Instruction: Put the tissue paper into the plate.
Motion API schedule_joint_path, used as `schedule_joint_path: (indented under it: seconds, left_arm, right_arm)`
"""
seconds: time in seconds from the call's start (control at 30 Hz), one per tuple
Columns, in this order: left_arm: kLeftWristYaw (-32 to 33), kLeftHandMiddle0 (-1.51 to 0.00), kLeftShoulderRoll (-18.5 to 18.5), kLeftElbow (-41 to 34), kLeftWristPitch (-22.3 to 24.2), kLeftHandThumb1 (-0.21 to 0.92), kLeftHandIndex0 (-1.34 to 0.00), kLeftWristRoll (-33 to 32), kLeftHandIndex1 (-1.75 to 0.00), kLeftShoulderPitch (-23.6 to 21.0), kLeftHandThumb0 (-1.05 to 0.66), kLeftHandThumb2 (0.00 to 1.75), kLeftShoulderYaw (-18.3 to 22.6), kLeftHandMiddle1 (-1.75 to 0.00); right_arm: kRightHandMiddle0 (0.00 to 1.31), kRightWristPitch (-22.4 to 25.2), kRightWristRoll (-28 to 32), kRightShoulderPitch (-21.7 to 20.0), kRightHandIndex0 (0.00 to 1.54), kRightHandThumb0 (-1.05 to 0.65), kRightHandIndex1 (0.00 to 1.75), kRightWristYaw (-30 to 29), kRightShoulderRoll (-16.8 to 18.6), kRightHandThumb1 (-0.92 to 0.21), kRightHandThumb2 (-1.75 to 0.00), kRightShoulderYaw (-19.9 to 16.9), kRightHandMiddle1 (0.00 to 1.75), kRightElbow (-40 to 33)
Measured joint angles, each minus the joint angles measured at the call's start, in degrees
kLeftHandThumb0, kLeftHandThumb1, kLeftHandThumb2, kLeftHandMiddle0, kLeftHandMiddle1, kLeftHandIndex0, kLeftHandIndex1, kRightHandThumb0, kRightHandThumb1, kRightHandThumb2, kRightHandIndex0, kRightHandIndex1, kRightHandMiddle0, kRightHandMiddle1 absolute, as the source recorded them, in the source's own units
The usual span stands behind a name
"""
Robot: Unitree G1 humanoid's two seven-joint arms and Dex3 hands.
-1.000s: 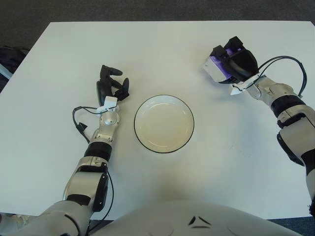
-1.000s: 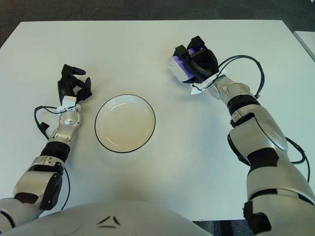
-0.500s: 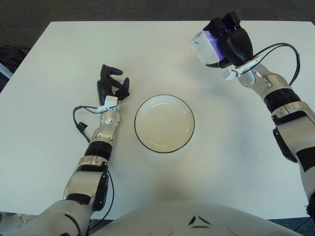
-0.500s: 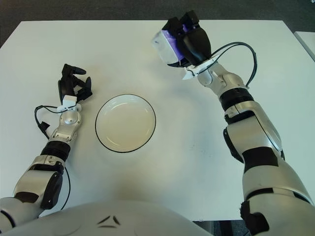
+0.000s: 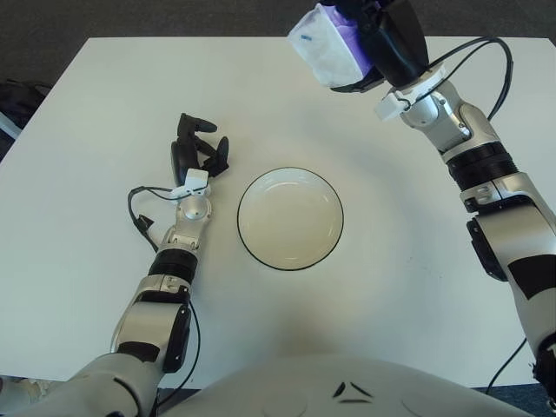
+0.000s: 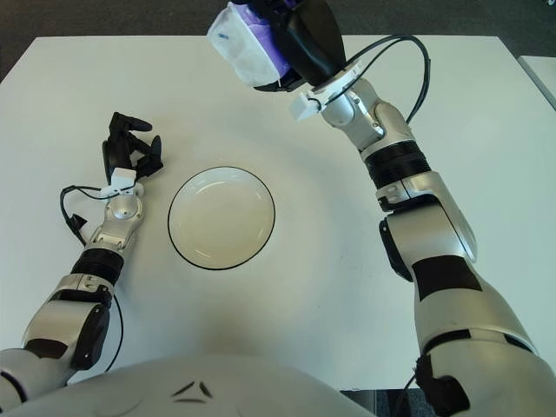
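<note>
A white and purple tissue pack (image 5: 326, 43) is held high above the table's far side, gripped by my right hand (image 5: 382, 39), whose black fingers are shut on it. The pack hangs up and a little to the right of the plate (image 5: 290, 218), a white dish with a dark rim lying empty in the middle of the table. My left hand (image 5: 196, 149) shows to the left of the plate, its black fingers loosely curled and holding nothing.
The white table (image 5: 104, 113) carries nothing else. A black cable (image 5: 139, 221) loops beside my left forearm, and another cable (image 5: 499, 74) arcs off my right forearm. Dark floor lies beyond the table's far edge.
My right hand has lifted the tissue pack off the table's right side and carried it up and to the left, towards the plate. The left hand has stayed put.
</note>
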Motion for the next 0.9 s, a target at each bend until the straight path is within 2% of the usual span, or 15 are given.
schedule_joint_path:
  seconds: [0.13,0.3,0.57,0.7,0.9]
  left_arm:
    - [0.1,-0.75,0.1,0.0,0.1,0.66,-0.39,0.1,-1.7,0.0,-0.39,0.84,-0.1,-1.75]
    - [0.6,-0.76,0.1,0.2,0.1,0.66,-0.4,0.5,-1.7,0.0,-0.39,0.84,-0.2,-1.75]
    - [0.9,-0.84,0.0,0.0,0.1,0.65,-0.4,0.6,-1.69,0.0,-0.39,0.85,-0.6,-1.75]
    - [0.3,-0.89,0.0,-0.7,0.2,0.65,-0.4,0.3,-1.69,0.1,-0.39,0.85,-0.6,-1.75]
    - [-0.3,-1.02,-0.1,-2.1,0.5,0.65,-0.41,0.1,-1.68,0.8,-0.39,0.83,-0.6,-1.75]
  right_arm:
    - [0.64,1.6,5.2,4.3,0.87,0.0,1.75,6.7,0.5,0.03,-1.72,-0.7,1.75,-8.4]
    - [0.6,3.5,11.3,10.1,0.82,0.0,1.74,16.2,1.2,-0.03,-1.64,0.3,1.75,-15.9]
    - [0.57,13.5,17.6,16.9,0.82,0.0,1.68,33.9,1.1,-0.06,-1.59,2.9,1.75,-28.6]
    - [0.54,16.3,19.5,19.9,0.79,0.0,1.7,39.6,0.8,-0.1,-1.56,3.3,1.75,-34.2]
    - [0.47,15.6,19.8,23.0,0.72,0.0,1.73,44.4,-0.4,-0.19,-1.47,3.3,1.75,-39.1]
